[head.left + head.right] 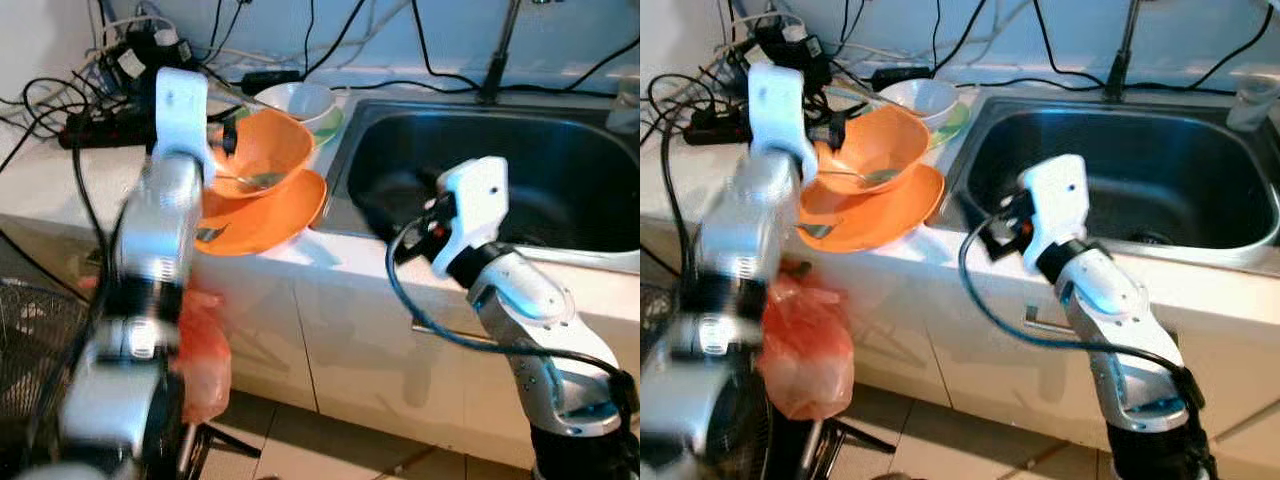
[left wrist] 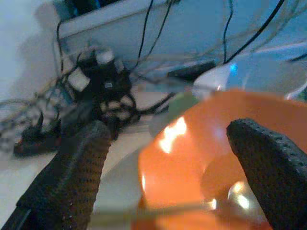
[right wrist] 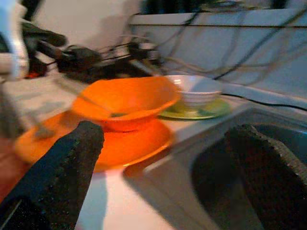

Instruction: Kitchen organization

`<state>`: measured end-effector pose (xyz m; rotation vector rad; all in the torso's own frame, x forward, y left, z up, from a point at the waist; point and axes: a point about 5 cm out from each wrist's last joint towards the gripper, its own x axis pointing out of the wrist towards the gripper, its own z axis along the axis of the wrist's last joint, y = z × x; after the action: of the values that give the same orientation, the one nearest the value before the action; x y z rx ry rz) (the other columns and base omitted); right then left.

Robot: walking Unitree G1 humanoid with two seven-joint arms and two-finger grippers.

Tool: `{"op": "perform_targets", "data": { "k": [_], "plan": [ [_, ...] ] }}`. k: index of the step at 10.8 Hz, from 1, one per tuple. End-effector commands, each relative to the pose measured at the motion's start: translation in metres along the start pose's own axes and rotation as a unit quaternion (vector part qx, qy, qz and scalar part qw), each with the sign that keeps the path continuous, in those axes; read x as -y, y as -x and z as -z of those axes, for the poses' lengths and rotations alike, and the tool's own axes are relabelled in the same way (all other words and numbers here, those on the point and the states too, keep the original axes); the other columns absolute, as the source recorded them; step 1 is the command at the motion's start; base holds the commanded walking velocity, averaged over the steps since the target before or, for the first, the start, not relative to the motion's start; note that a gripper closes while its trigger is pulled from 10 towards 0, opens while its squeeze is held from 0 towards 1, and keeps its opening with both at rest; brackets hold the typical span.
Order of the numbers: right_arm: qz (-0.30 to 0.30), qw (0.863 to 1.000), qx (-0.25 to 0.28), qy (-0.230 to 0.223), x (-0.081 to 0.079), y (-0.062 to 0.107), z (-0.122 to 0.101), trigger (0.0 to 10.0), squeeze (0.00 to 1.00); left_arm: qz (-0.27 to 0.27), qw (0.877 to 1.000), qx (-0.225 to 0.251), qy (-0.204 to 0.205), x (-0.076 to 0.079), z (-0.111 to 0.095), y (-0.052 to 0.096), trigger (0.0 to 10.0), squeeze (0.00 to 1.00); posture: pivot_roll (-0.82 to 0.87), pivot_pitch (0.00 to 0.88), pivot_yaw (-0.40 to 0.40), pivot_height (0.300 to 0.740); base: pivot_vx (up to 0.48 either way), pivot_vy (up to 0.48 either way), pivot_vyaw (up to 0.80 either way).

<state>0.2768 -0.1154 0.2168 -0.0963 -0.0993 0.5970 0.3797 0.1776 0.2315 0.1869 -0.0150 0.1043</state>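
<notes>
The left gripper is spread wide at the rim of an orange bowl, holding nothing. The glossy bowl holds a spoon and sits on an orange plate on the counter beside the sink. The right gripper, also wide open and empty, hovers at the sink's edge.

From the head, the two eye views look forward and down over the counter edge, the orange bowl left of the sink; both take in the same stretch, the right eye slightly shifted. The left wrist view sits very close to the orange bowl, looking past its rim toward the tangle of cables at the wall. The right wrist view looks low along the counter from beside the sink, sharing that bowl and the white bowl behind it.
</notes>
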Motion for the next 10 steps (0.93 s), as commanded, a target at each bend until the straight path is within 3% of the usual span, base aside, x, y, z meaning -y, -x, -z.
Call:
{"op": "perform_targets", "data": {
  "k": [1, 5, 8, 10],
  "plan": [
    [-0.043, 0.999, -0.007, -0.008, -0.008, -0.003, 0.001, 10.0, 0.00, -0.028, 1.000, -0.004, -0.004, -0.009, 0.000, 0.006, 10.0, 0.00, -0.02, 0.000, 0.079, 0.740, 0.000, 0.000, 0.00],
    [-0.094, 0.995, -0.023, -0.005, -0.010, -0.007, 0.007, 10.0, 0.00, -0.042, 0.998, -0.035, -0.016, -0.012, 0.026, 0.044, 10.0, 0.00, 0.03, 0.000, 0.040, 0.740, 0.000, 0.000, 0.00],
    [-0.094, 0.995, -0.025, 0.007, -0.007, -0.015, 0.009, 10.0, 0.00, -0.054, 0.998, -0.037, -0.002, -0.015, 0.019, 0.048, 10.0, 0.00, 0.05, 0.000, 0.024, 0.740, 0.000, 0.000, 0.00],
    [-0.095, 0.995, -0.025, 0.007, -0.008, -0.016, 0.011, 10.0, 0.00, -0.056, 0.997, -0.058, 0.006, -0.016, 0.026, 0.052, 10.0, 0.00, 0.05, 0.000, 0.034, 0.740, 0.000, 0.000, 0.00]
  ]
}}
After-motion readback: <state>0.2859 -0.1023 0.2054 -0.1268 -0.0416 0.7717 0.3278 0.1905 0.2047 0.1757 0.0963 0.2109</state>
